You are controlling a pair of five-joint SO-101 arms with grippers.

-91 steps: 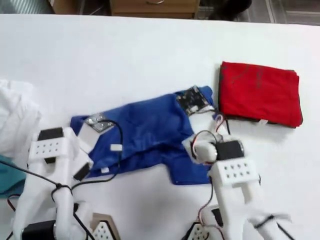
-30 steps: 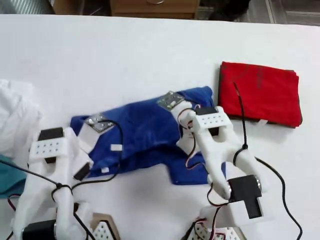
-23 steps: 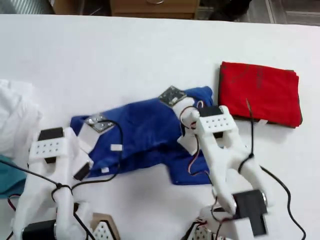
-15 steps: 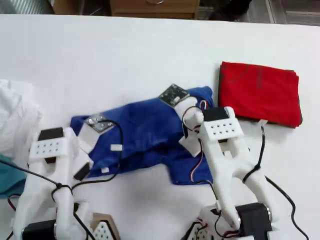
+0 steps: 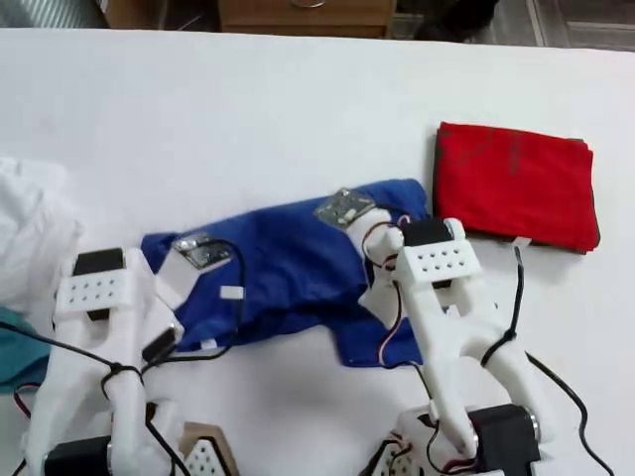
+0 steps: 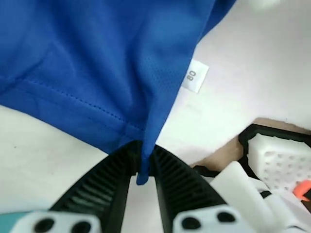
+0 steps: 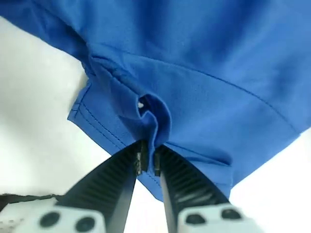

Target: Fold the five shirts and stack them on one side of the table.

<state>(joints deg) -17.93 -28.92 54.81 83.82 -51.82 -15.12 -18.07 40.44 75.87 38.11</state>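
- Mid-table, near the arms: blue shirt (image 5: 298,263), rumpled and part-doubled on the table (image 5: 248,99). Its long axis runs side to side, the right end a little farther from the arms than the left.
- Left gripper (image 6: 142,167): jaws all but closed, a thin fold of the hem pinched between them. A small white label (image 6: 195,75) hangs off the cloth just beside the grip. The hold is at the shirt's left end.
- Right gripper (image 7: 146,158): jaws likewise nearly closed on a puckered ridge of hem, at the right end.
- Relation: the shirt lies stretched between the two grips, so its bulk is to each gripper's inner side.
- Red shirt (image 5: 516,186): folded flat, just beyond the blue shirt's right end. The right arm is the nearer one.
- White shirt (image 5: 30,228) and teal shirt (image 5: 15,347): loose at the left edge, apart from the blue one.
- Judgement: the next fold likely runs across the long axis, both ends carried together and level.
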